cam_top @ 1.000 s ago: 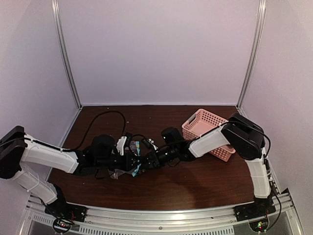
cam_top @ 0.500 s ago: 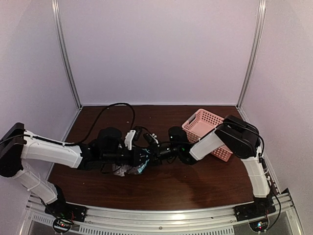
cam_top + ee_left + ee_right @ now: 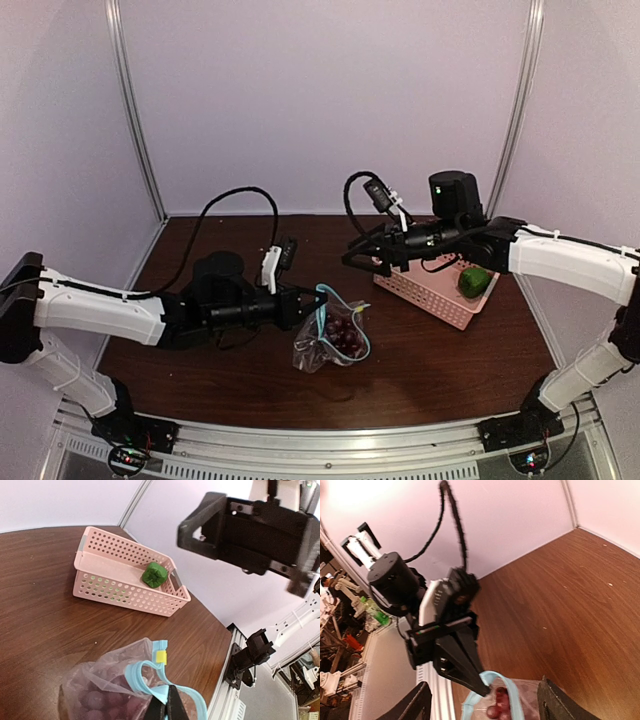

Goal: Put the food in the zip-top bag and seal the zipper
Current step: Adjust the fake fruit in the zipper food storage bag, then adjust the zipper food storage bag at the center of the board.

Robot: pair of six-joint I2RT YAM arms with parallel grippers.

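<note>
Pinching the teal zipper (image 3: 322,293) of the clear bag (image 3: 312,350) with the left gripper (image 3: 304,305), jaws clamped tight on the strip. Carrying the grapes (image 3: 345,338) inside the bag, mid-table. Hovering the right gripper (image 3: 352,260) at the bag's 1 o'clock, jaws spread wide, gripping nothing. Leaving the green vegetable (image 3: 474,281) in the pink basket (image 3: 430,296) at 2 o'clock.

Top external view high at 6 o'clock, facing desk (image 3: 430,385), left wrist view low, close, facing 2 o'clock toward pink basket (image 3: 125,592), right wrist view raised, facing 8 o'clock, all sharing zip-top bag (image 3: 316,350).
</note>
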